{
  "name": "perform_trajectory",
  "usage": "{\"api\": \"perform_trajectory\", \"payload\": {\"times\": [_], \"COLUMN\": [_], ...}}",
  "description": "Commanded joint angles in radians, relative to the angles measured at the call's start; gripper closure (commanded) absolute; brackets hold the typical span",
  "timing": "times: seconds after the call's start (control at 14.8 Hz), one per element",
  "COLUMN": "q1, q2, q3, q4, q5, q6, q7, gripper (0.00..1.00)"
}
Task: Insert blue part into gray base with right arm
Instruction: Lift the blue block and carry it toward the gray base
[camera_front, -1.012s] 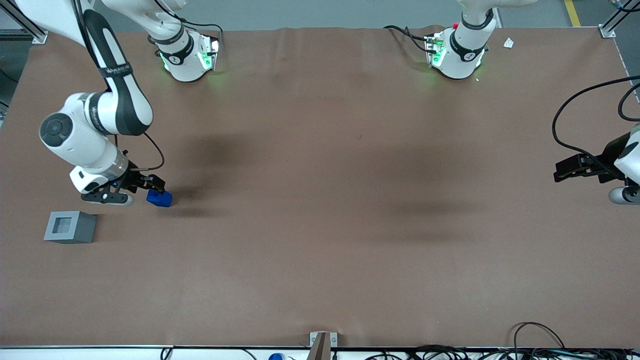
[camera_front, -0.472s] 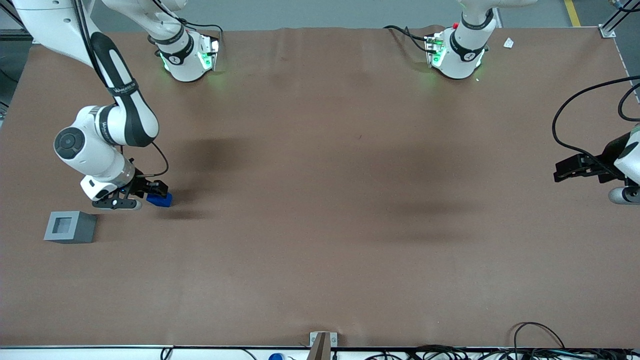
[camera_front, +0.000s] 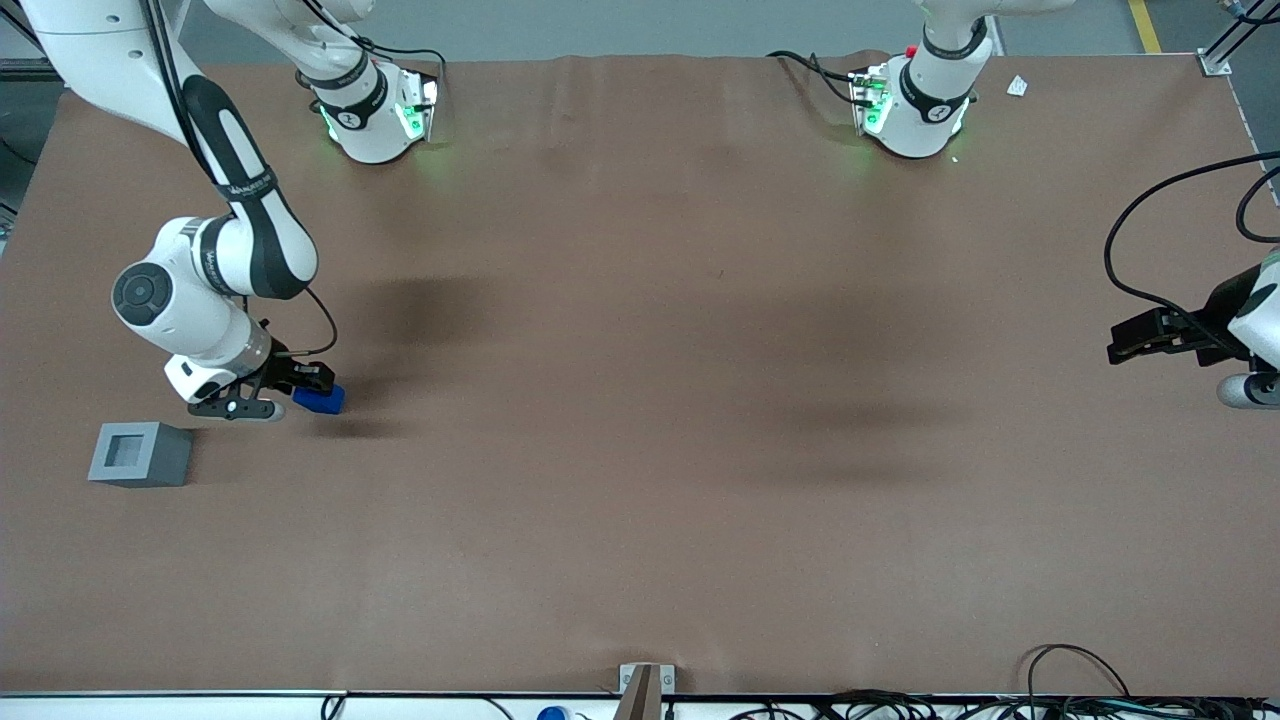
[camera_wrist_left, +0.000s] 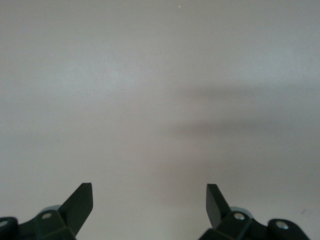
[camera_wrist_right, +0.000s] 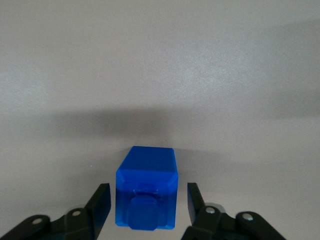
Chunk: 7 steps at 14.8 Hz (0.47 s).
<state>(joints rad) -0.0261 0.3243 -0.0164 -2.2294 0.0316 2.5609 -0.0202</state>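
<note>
The blue part (camera_front: 322, 399) stands upright on the brown table, its stub facing my gripper. In the right wrist view the blue part (camera_wrist_right: 146, 194) sits between the two black fingers, with a small gap on each side. My gripper (camera_front: 300, 385) is open around it, low at the table, at the working arm's end. The gray base (camera_front: 140, 454) stands with its square socket facing up, nearer the front camera than the gripper and apart from it. The right arm (camera_front: 215, 270) reaches down over this spot.
The two arm bases (camera_front: 375, 110) stand at the table's edge farthest from the front camera. A metal bracket (camera_front: 645, 685) and cables (camera_front: 1080, 690) lie along the edge nearest the camera. A small white scrap (camera_front: 1017, 86) lies near the parked arm's base.
The gripper has moved toward the blue part, so its fingers now straddle it. The blue part and gray base have stayed in place.
</note>
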Motion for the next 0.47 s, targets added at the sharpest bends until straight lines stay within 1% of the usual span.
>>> {"api": "perform_trajectory", "payload": {"times": [0.0, 0.34, 0.4], "q1": [-0.014, -0.012, -0.014], "q2": [0.009, 0.006, 0.003], "q3": [0.009, 0.009, 0.009], "q4": [0.001, 0.008, 0.019], "q5": [-0.006, 0.004, 0.004], "q6": [0.009, -0.005, -0.01], "q7": [0.0, 0.016, 0.017], "gripper": [0.5, 0.87, 0.91]}}
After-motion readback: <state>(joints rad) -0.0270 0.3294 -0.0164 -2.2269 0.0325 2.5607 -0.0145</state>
